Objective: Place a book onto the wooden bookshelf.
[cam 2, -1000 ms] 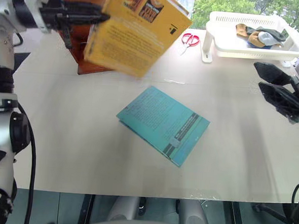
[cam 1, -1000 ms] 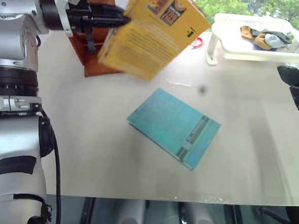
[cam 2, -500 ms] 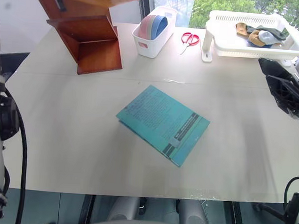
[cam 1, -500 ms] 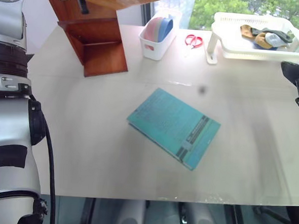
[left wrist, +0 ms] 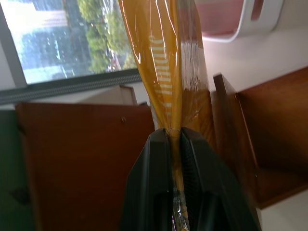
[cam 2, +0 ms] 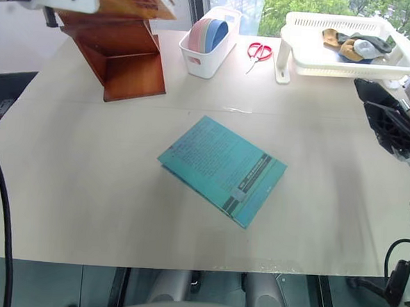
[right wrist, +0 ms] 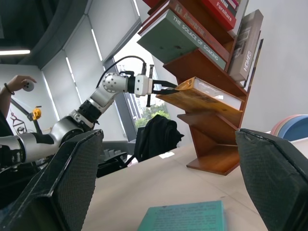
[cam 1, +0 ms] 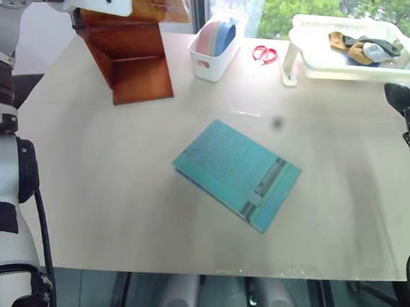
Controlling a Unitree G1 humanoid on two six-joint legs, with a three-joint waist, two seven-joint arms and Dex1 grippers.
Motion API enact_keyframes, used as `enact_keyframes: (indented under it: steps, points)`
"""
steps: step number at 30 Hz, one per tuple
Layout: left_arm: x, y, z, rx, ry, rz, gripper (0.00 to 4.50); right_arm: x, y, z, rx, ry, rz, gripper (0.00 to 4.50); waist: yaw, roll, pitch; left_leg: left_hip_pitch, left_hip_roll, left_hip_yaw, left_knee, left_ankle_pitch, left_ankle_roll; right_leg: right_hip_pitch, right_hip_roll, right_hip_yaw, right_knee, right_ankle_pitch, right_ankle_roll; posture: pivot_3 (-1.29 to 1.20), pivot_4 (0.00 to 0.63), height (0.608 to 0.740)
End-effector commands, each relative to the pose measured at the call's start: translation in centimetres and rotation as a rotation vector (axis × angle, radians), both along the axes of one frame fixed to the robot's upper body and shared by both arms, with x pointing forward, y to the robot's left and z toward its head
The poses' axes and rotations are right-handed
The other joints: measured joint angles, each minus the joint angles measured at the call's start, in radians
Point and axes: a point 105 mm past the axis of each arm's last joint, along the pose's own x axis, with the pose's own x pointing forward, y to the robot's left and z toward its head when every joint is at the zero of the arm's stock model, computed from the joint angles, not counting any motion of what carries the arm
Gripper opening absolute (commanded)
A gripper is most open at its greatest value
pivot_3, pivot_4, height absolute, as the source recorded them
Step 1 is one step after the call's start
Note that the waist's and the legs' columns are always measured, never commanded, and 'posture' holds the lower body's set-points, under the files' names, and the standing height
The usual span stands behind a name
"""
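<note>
Around me on the pale surface (cam 2: 86, 160) a teal book (cam 2: 222, 170) lies flat in the middle, well apart from everything else. Toward the window stand a small white bin (cam 2: 210, 51) with pink and blue discs on edge, red scissors (cam 2: 256, 52) just beside it, and a white basket (cam 2: 346, 61) holding crumpled cloth. The bookshelf (cam 2: 124, 58) stands at the far left corner of the surface; from my right wrist I see its upper tiers (right wrist: 202, 62) already carrying several books, lying on the slanted boards or leaning upright, so the free room is below those tiers. A person's raised arm (right wrist: 13, 89) shows far off behind my left arm. My left claw (left wrist: 175, 139) is clamped on the edge of the book (left wrist: 166, 62), whose orange-yellow glossy cover catches streaks of light and bears pale lettering; the book lies roughly level, reaching into a middle tier of the bookshelf, with wooden walls close on both sides of it. My right claw (right wrist: 168, 192) hangs off to the right of the surface, near the basket, fingers (right wrist: 72, 178) wide apart and holding nothing.
</note>
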Motion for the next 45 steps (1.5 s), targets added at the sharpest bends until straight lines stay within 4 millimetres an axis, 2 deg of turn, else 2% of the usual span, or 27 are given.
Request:
enact_keyframes:
  steps: [1,5,10,11,12,13,14,16,19,21,27,31,35,36,38,40,41,43,45]
  points:
    - [-0.2,1.4,1.0,-0.025,-0.061,0.085,0.01,-0.2,0.1,0.7,-0.004,-0.049,0.008,4.5,-0.001,0.0,0.0,0.0,0.0,0.0,0.0,0.0,0.0,-0.001,0.0,0.0,0.001,0.0,0.0,0.0,0.15,0.74]
    - [-0.1,2.0,0.5,-0.071,-0.01,0.131,0.01,-0.1,0.2,0.9,0.008,-0.057,0.017,4.5,-0.009,0.0,0.0,0.0,0.0,0.002,0.0,0.0,0.0,-0.006,0.001,0.006,0.005,0.0,0.0,0.0,0.15,0.74]
    - [-0.1,1.6,-0.1,-0.117,0.032,0.139,0.01,-0.3,0.4,1.0,0.024,-0.066,0.032,4.5,-0.018,0.0,0.0,0.0,0.001,0.003,0.0,0.0,0.0,-0.008,0.002,0.008,0.008,0.0,0.0,0.0,0.15,0.74]
    - [-0.1,1.6,-0.2,-0.119,0.034,0.143,0.9,-0.3,0.5,1.0,0.025,-0.066,0.033,4.5,-0.018,0.0,0.0,0.0,0.001,0.003,0.0,0.0,0.0,-0.008,0.002,0.009,0.008,0.0,0.0,0.0,0.15,0.74]
    - [-0.2,1.7,-0.3,-0.121,0.037,0.152,1.23,-0.4,0.5,0.9,0.026,-0.066,0.034,4.5,-0.018,0.0,0.0,0.0,0.001,0.003,0.0,0.0,0.0,-0.008,0.002,0.009,0.008,0.0,0.0,0.0,0.15,0.74]
    - [-0.2,1.8,-0.4,-0.121,0.042,0.159,1.23,-0.4,0.5,1.0,0.028,-0.067,0.035,4.5,-0.019,0.0,0.0,0.0,0.001,0.003,0.0,0.0,0.0,-0.008,0.002,0.009,0.008,0.0,0.0,0.0,0.15,0.74]
    - [-0.2,2.0,-0.5,-0.125,0.05,0.166,1.87,-0.4,0.5,1.0,0.029,-0.068,0.035,4.5,-0.017,0.0,0.0,0.0,0.001,0.003,0.0,0.0,0.0,-0.008,0.002,0.009,0.009,0.0,0.0,0.0,0.15,0.74]
    - [-0.3,2.1,-0.8,-0.128,0.064,0.175,2.27,-0.4,0.4,1.1,0.033,-0.071,0.036,4.5,-0.015,0.0,0.0,-0.001,0.001,0.003,0.001,0.0,0.0,-0.009,0.002,0.009,0.009,0.0,0.0,0.0,0.15,0.74]
    - [-0.4,2.5,-0.8,-0.143,0.06,0.189,3.74,-0.5,0.4,1.1,0.034,-0.073,0.042,4.5,-0.009,0.0,0.0,-0.001,0.001,0.003,0.001,0.0,0.0,-0.009,0.002,0.009,0.009,0.0,0.0,0.0,0.15,0.74]
    - [-0.5,2.8,-0.8,-0.153,0.049,0.205,4.49,-0.5,0.5,1.2,0.034,-0.073,0.048,4.5,-0.005,0.0,0.0,-0.001,0.001,0.003,0.002,0.0,0.0,-0.009,0.002,0.009,0.009,0.0,0.0,0.0,0.15,0.74]
    - [-1.2,4.7,0.1,-0.179,-0.003,0.247,4.49,-0.5,0.5,1.4,0.031,-0.075,0.052,4.5,-0.003,0.0,0.0,-0.002,0.001,0.003,0.003,0.0,0.0,-0.009,0.002,0.009,0.009,0.0,0.0,0.0,0.15,0.74]
    - [-1.8,4.3,0.0,-0.376,0.034,0.135,4.49,-0.2,0.5,0.8,-0.009,-0.066,0.018,4.5,-0.002,0.0,0.0,-0.002,0.001,0.003,0.004,0.0,0.0,-0.009,0.002,0.008,0.01,0.0,0.0,0.0,0.15,0.74]
    - [-3.7,3.4,-0.2,-0.556,0.075,0.022,4.49,-0.1,-0.2,-1.2,-0.116,-0.01,-0.027,4.5,-0.002,0.0,0.0,-0.002,0.002,0.003,0.005,0.0,0.0,-0.009,0.001,0.008,0.01,0.0,0.0,0.0,0.15,0.74]
    - [-4.2,3.2,-0.3,-0.54,0.078,-0.008,4.49,-0.1,-0.2,-1.8,-0.147,0.001,-0.037,4.5,-0.002,0.0,0.0,-0.004,0.002,0.003,0.007,0.0,0.0,-0.009,0.002,0.006,0.01,0.0,0.0,0.0,0.15,0.74]
    - [-5.6,1.6,-0.8,-0.643,0.121,-0.132,4.49,-0.1,-0.4,-3.7,-0.248,0.049,-0.06,4.5,-0.002,0.001,-0.001,-0.004,0.001,0.003,0.008,0.0,0.0,-0.009,0.002,0.006,0.011,0.0,0.0,0.0,0.15,0.74]
    - [-7.3,-0.5,-1.7,-0.845,0.214,-0.286,4.49,-0.2,-0.4,-5.4,-0.336,0.093,-0.078,4.5,-0.001,0.001,-0.001,-0.004,0.003,0.001,0.009,0.0,0.0,-0.008,0.001,0.006,0.011,0.0,0.0,0.0,0.15,0.74]
    - [-7.9,-1.0,-2.1,-0.92,0.247,-0.318,4.49,-0.1,-0.4,-6.0,-0.367,0.1,-0.088,4.5,-0.001,0.001,-0.001,-0.005,0.003,0.001,0.01,0.0,0.0,-0.008,0.001,0.005,0.011,0.0,0.0,0.0,0.15,0.74]
    - [-8.9,-0.7,-4.4,-1.014,0.304,-0.286,4.49,0.6,-0.7,-7.6,-0.47,0.105,-0.171,4.5,-0.006,0.001,-0.001,-0.004,0.003,-0.001,0.012,0.0,0.0,-0.007,0.001,0.005,0.012,0.0,0.0,0.0,0.15,0.74]
    - [-10.0,-0.2,-7.5,-1.077,0.353,-0.25,4.49,1.4,-1.6,-9.6,-0.61,0.091,-0.275,4.5,-0.01,0.001,-0.001,0.0,0.002,0.0,0.012,0.0,0.0,-0.003,0.001,0.007,0.013,0.0,0.0,0.0,0.15,0.74]
